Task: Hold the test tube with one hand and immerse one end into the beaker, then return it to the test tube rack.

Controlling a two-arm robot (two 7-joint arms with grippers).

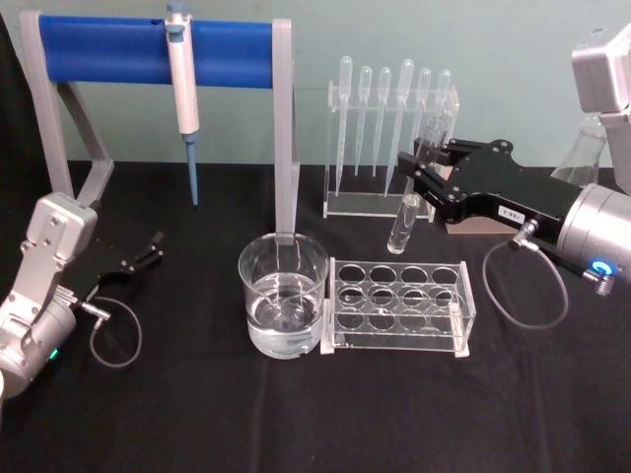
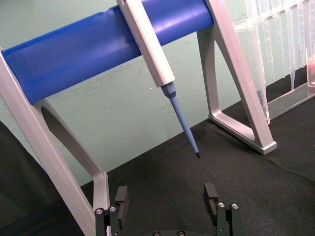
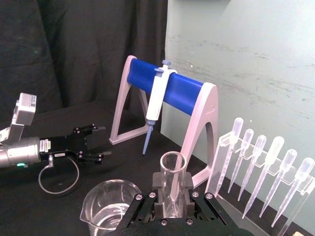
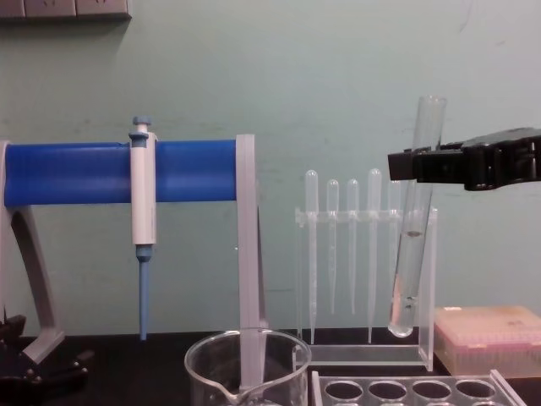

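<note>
Your right gripper (image 1: 422,168) is clamped on the test tube (image 1: 402,223) above its middle. It holds the tube almost upright with a slight lean, rounded end down. The tube hangs in the air just behind the test tube rack (image 1: 394,330) and in front of the pipette stand (image 1: 389,148).

The beaker (image 1: 258,296), part-filled with clear liquid, stands on the desk (image 1: 197,414) just beside the rack's left end, perhaps touching it.

I read this as the carry to the beaker. Travel high until the rounded end is over the middle of the mouth. Then lower straight, dip only the tip, and stop short of the glass bottom.

Mind the grey stand post (image 1: 284,128) just behind the beaker, and the pipettes behind the tube. The left gripper (image 1: 148,251) sits spread open, well apart at the left, so the way across looks free.
</note>
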